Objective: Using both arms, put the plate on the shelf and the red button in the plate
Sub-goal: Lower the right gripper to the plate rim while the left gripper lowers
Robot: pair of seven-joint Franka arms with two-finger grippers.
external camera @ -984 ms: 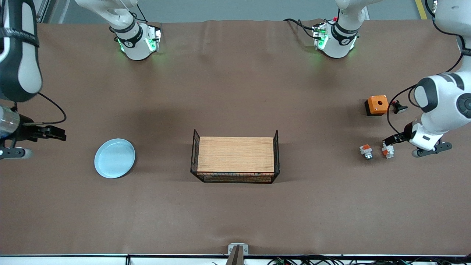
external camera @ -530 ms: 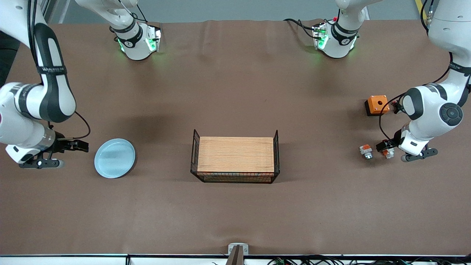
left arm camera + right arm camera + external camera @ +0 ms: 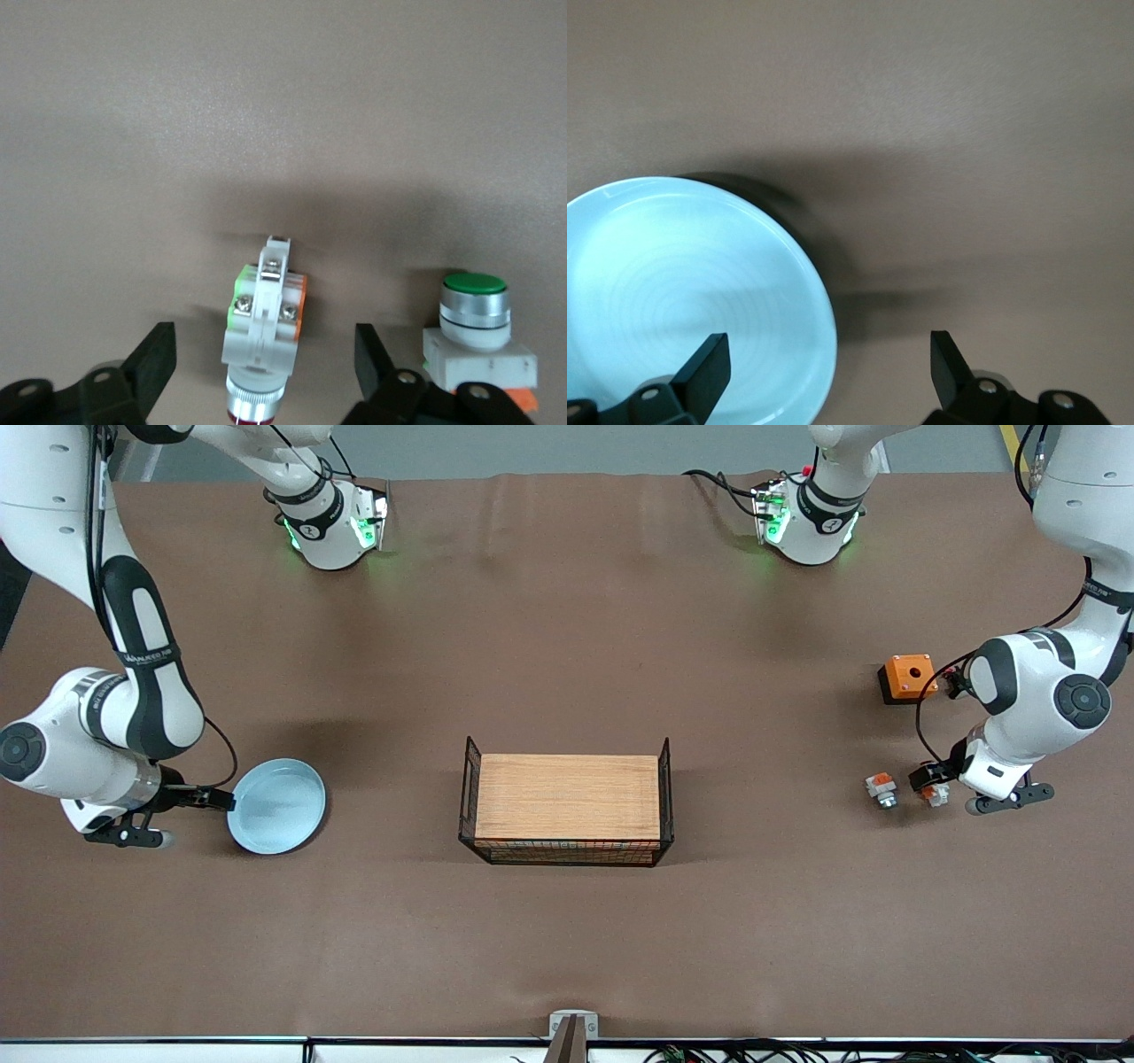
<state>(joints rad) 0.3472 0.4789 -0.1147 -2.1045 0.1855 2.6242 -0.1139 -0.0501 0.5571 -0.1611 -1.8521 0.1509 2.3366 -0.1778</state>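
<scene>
on table: 1 plate (image 3: pixel 276 806), 1 red button (image 3: pixel 264 329).

Glossy plate (image 3: pixel 276 806), matt table cloth (image 3: pixel 567 646), wood-grain board (image 3: pixel 567 797) in wire basket (image 3: pixel 468 797).

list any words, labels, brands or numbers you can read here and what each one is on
Right arm: white lettering on the black band, too small to read.
Left arm: white lettering on its black band, too small to read.
Red button, green button, plate, orange box, wooden board: no text visible.
</scene>
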